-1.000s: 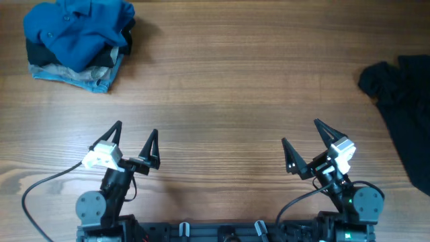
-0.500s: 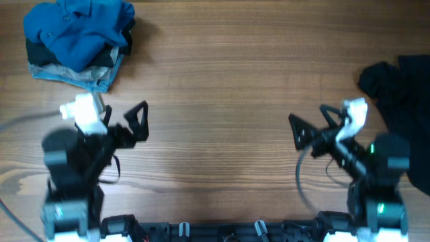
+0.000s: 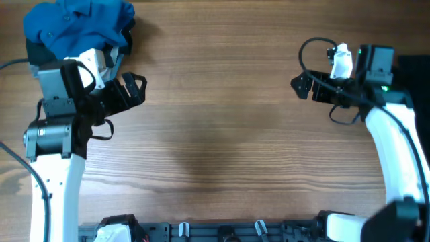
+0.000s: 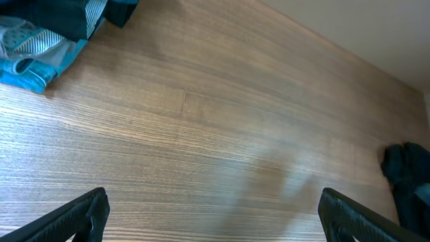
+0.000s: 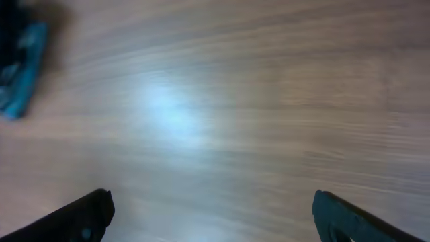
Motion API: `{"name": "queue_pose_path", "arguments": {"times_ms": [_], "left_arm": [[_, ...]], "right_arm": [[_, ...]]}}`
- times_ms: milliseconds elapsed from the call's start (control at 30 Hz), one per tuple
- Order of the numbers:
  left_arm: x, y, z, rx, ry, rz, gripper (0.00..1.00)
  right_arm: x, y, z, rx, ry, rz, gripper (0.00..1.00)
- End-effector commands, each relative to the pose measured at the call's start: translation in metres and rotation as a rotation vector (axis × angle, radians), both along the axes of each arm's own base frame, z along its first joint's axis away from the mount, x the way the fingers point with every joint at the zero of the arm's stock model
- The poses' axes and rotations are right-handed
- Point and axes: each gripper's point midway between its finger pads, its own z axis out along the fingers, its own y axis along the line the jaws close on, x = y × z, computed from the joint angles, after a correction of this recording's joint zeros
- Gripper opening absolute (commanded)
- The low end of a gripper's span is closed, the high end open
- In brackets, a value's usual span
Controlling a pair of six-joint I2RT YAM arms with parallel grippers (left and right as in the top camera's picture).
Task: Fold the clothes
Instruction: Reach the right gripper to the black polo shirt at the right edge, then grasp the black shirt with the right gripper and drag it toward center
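Note:
The black T-shirt [image 3: 418, 70] lies crumpled at the table's right edge, mostly hidden behind my right arm in the overhead view. It also shows as a dark heap at the far right of the left wrist view [image 4: 407, 176]. My left gripper [image 3: 136, 91] is open and empty, raised over the left part of the table, far from the shirt; its jaws frame bare wood [image 4: 213, 210]. My right gripper [image 3: 301, 87] is open and empty, pointing left, just left of the shirt. The right wrist view [image 5: 211, 210] is blurred and shows bare wood.
A pile of other clothes topped by a bright blue buttoned shirt [image 3: 77, 27] sits at the back left corner, right behind my left arm. It shows in the left wrist view [image 4: 40, 37] and as a blue blur in the right wrist view [image 5: 20, 67].
Both arms have swung from the front edge toward the back. The left gripper is now by the blue pile, the right gripper by the black shirt. Both stay open.

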Motion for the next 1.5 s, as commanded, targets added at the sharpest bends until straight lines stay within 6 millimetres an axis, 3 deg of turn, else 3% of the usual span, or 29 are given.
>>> {"name": "queue_pose_path", "arguments": {"times_ms": [0, 133, 200, 333, 600, 767, 800, 867, 900, 933, 1000, 1067, 1200, 1233, 1300, 1333, 1467], "left_arm": [[0.003, -0.003, 0.008, -0.008, -0.018, -0.008, 1.0], [0.003, -0.003, 0.008, -0.007, -0.017, -0.008, 1.0], [0.003, -0.003, 0.008, -0.008, -0.016, -0.008, 1.0], [0.003, -0.003, 0.008, -0.008, -0.017, -0.008, 1.0], [0.003, -0.003, 0.008, -0.008, -0.015, -0.008, 1.0], [0.002, -0.003, 0.007, -0.009, -0.013, -0.007, 1.0], [0.002, -0.003, 0.007, -0.009, -0.012, -0.007, 1.0], [0.002, -0.003, 0.007, -0.009, -0.012, -0.007, 1.0], [0.002, -0.003, 0.007, -0.01, -0.012, -0.007, 1.0], [0.002, -0.003, 0.007, -0.011, -0.011, -0.005, 1.0], [0.002, -0.003, 0.007, -0.011, -0.011, -0.005, 1.0], [0.002, -0.003, 0.007, -0.011, -0.011, -0.005, 1.0], [0.002, -0.003, 0.007, -0.01, -0.012, -0.005, 1.0], [0.002, -0.003, 0.008, -0.01, -0.014, -0.005, 1.0], [0.004, -0.002, 0.009, -0.007, -0.022, -0.003, 1.0], [0.005, -0.002, 0.01, -0.005, -0.029, -0.002, 1.0], [0.011, -0.001, 0.019, -0.001, -0.074, -0.002, 1.0]], "right_arm": [[0.018, -0.097, -0.024, -0.152, 0.07, -0.439, 1.0], [0.02, -0.166, -0.04, -0.127, 0.072, -0.719, 0.99], [0.024, -0.191, -0.045, -0.085, 0.047, -0.787, 0.99], [0.031, -0.22, -0.059, -0.039, 0.013, -0.825, 0.96], [0.042, -0.243, -0.105, -0.112, 0.027, -0.817, 0.99], [0.05, -0.246, -0.126, -0.146, 0.02, -0.763, 0.98], [0.051, -0.245, -0.129, -0.144, 0.021, -0.748, 0.92], [0.054, -0.24, -0.131, -0.131, 0.015, -0.714, 0.64], [0.057, -0.235, -0.129, -0.101, 0.004, -0.692, 0.36], [0.06, -0.23, -0.127, -0.073, -0.009, -0.672, 0.19], [0.073, -0.209, -0.109, 0.029, -0.068, -0.593, 0.05], [0.082, -0.191, -0.089, 0.09, -0.119, -0.526, 0.04], [0.096, -0.127, -0.031, 0.217, -0.211, -0.364, 0.04], [0.097, -0.095, -0.013, 0.249, -0.225, -0.293, 0.04], [0.094, -0.051, 0.003, 0.265, -0.223, -0.197, 0.04], [0.09, -0.03, 0.008, 0.269, -0.214, -0.154, 0.04], [0.061, 0.088, 0.013, 0.279, -0.131, 0.088, 0.05]]}}
